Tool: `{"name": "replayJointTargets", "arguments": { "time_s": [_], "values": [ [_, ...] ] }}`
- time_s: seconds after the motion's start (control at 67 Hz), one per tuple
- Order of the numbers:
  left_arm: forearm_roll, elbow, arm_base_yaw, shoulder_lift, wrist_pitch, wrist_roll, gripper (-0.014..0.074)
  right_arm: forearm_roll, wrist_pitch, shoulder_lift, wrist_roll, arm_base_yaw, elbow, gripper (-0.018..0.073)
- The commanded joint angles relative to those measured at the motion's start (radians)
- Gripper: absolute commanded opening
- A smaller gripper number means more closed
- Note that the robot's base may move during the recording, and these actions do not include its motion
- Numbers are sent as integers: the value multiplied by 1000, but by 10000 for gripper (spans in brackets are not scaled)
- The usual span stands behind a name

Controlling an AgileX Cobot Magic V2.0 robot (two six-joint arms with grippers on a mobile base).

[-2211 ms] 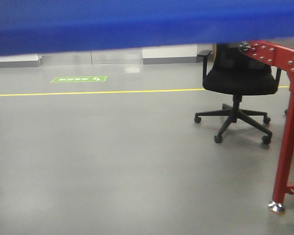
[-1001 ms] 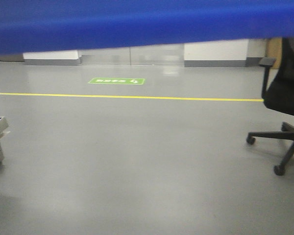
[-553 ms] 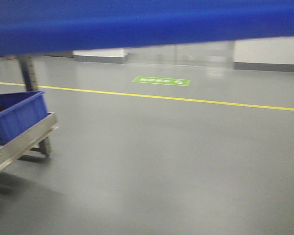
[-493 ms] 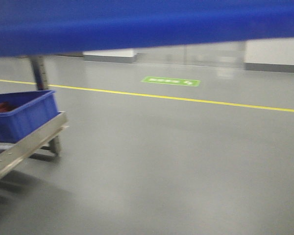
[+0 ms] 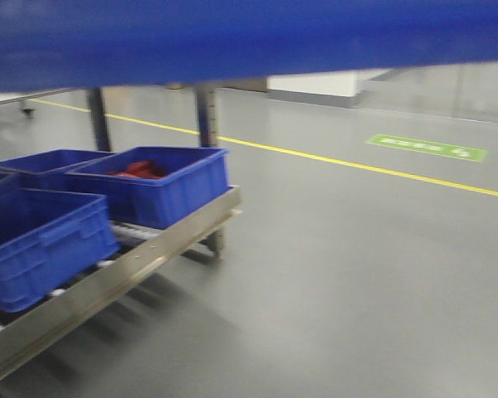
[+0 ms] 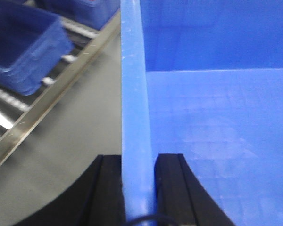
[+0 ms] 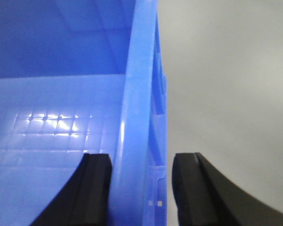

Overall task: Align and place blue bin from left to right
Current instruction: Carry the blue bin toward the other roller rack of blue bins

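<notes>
As black fingers (image 6: 108,188) close narrowly on opposite rims, the left gripper (image 6: 138,160) and right gripper (image 7: 140,162) hold the large bright-blue plastic bin (image 6: 217,141) above grey floor (image 5: 357,274); a steel roller rack (image 5: 149,253) of darker blue bins (image 5: 170,191) has swung further into view.

Left of and ahead of the left hand (image 6: 139,162): metal rack (image 6: 61,87) with dark blue bins (image 6: 23,47), blocking. Bare floor (image 6: 66,141) just beside. Right of the right hand (image 7: 140,162): open floor. Between fingers (image 6: 172,188): blue bin (image 6: 217,132) wall.
</notes>
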Motion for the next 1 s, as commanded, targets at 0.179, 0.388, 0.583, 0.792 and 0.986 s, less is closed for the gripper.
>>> {"name": "replayJointTargets", "arguments": {
  "time_s": [0.179,0.388,0.583,0.792,0.986],
  "values": [
    [-3,-12,-15,-14,-69,3,-111,-33,-81,-7,37,-2,-9,-70],
    [-3,-12,-15,-14,-69,3,-111,-33,-81,-7,37,-2,-9,-70],
    [-3,-12,-15,-14,-69,3,-111,-33,-81,-7,37,-2,-9,-70],
    [-3,-12,-15,-14,-69,3,-111,-33,-81,-7,37,-2,-9,-70],
    [-3,-12,-15,-14,-69,3,-111,-33,-81,-7,37,-2,-9,-70]
  ]
}}
